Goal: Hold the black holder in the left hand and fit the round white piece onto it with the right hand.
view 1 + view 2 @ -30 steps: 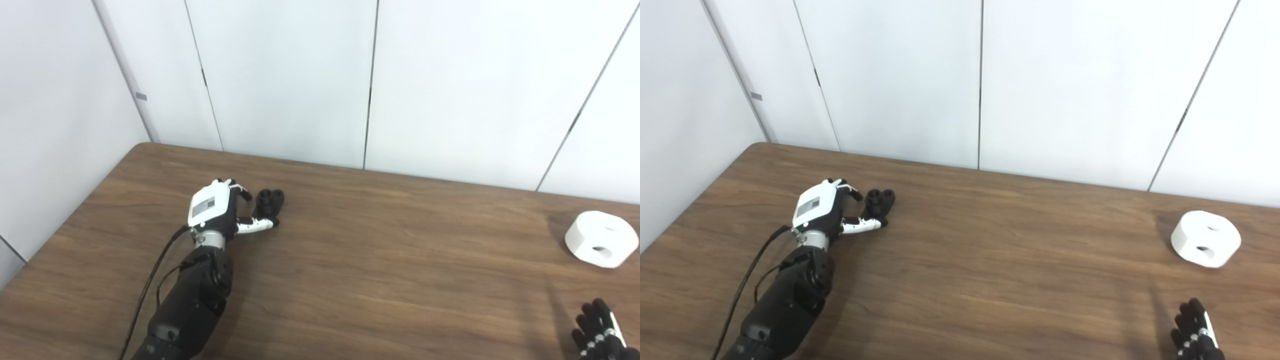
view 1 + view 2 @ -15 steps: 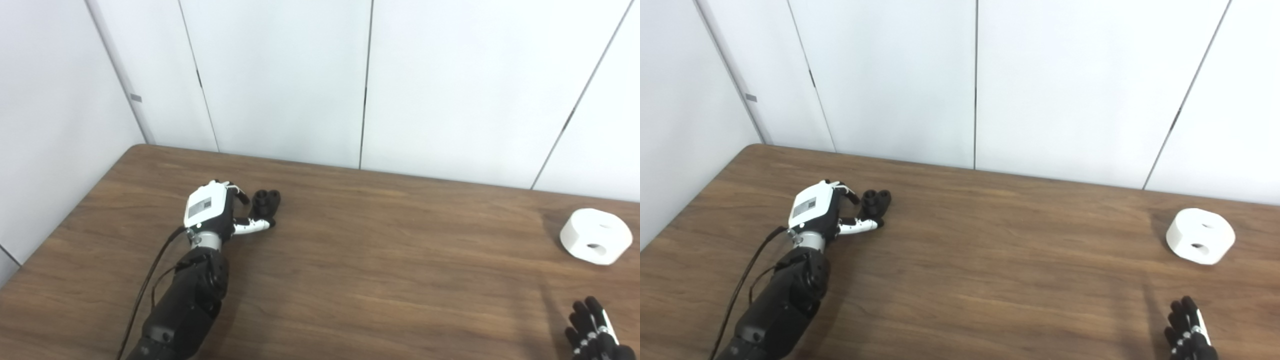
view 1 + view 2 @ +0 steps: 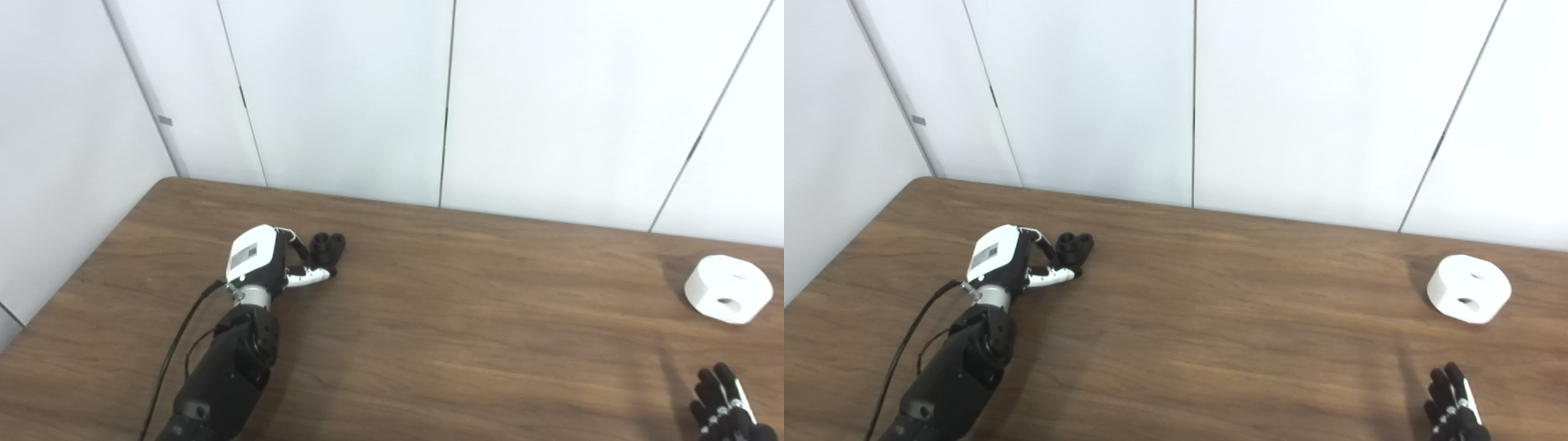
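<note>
Left eye view: left hand (image 3: 260, 260) lies low on the tabletop (image 3: 429, 318) toward the far left corner, white back plate up. Fingers (image 3: 299, 245) curl toward the black holder (image 3: 327, 246), thumb stretched under its near side, tip touching or just beside it. Holder still sits on the wood; can't tell whether the grip is closed on it. White piece (image 3: 727, 288) rests alone near the right edge, two holes showing, nothing touching it. Right hand (image 3: 723, 407) pokes in at the near right corner, only dark fingers visible, pointing up and a little spread, holding nothing, well apart from the white piece.

Right eye view: same layout. Left hand (image 3: 998, 260) beside the holder (image 3: 1074, 246), fingers hooked over its left side, thumb along the front; contact unclear. White piece (image 3: 1469, 288) near the right edge. Right hand (image 3: 1451, 410) at the near edge, fingers loosely apart, empty.
</note>
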